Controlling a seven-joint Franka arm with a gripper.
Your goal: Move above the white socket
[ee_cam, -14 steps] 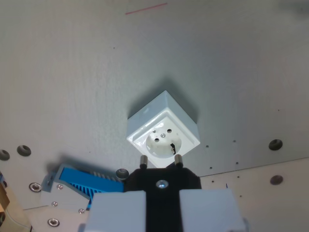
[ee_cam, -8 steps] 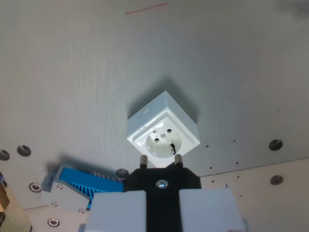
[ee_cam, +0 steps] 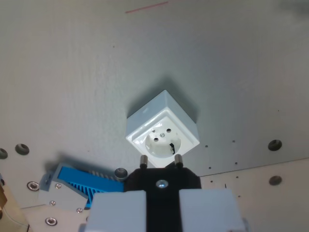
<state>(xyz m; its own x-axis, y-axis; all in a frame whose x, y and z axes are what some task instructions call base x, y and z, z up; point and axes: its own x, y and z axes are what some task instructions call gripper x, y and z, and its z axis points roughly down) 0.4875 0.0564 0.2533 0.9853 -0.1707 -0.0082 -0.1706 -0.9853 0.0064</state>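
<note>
White socket [ee_cam: 162,129], face toward camera

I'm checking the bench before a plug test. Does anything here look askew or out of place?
The white socket sits turned at an angle to the board seam in front of it, corner pointing away from the camera, rather than square. It looks intact. The black plug, held in the jaws, has both pins just short of the socket face.
</note>
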